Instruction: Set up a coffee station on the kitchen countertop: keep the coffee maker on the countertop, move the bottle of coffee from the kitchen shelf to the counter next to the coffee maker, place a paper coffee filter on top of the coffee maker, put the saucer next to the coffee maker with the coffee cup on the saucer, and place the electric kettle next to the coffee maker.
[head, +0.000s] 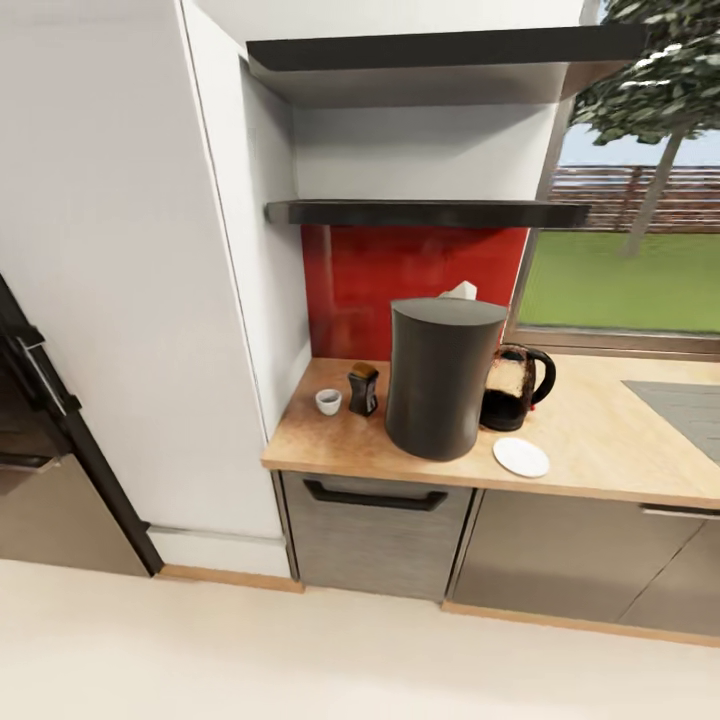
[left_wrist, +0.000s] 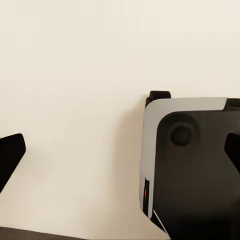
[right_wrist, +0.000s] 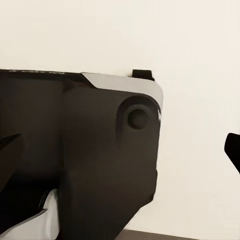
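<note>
The dark grey coffee maker (head: 440, 375) stands on the wooden countertop (head: 600, 440), with a white paper filter (head: 460, 291) poking up behind its top rim. To its left are the dark bottle of coffee (head: 363, 388) and a small white coffee cup (head: 328, 401), the cup directly on the counter. The black electric kettle (head: 515, 388) stands close to its right. In front of the kettle lies the white saucer (head: 521, 457), bare. My left gripper (left_wrist: 120, 155) and right gripper (right_wrist: 120, 155) hang open over pale floor, nothing between their fingers.
Two dark shelves (head: 430, 212) hang above a red backsplash (head: 400, 270). A tall white cabinet (head: 120, 300) and a black oven front (head: 40, 400) stand to the left. A window (head: 630, 240) lies to the right. My own base (left_wrist: 190, 165) appears in both wrist views.
</note>
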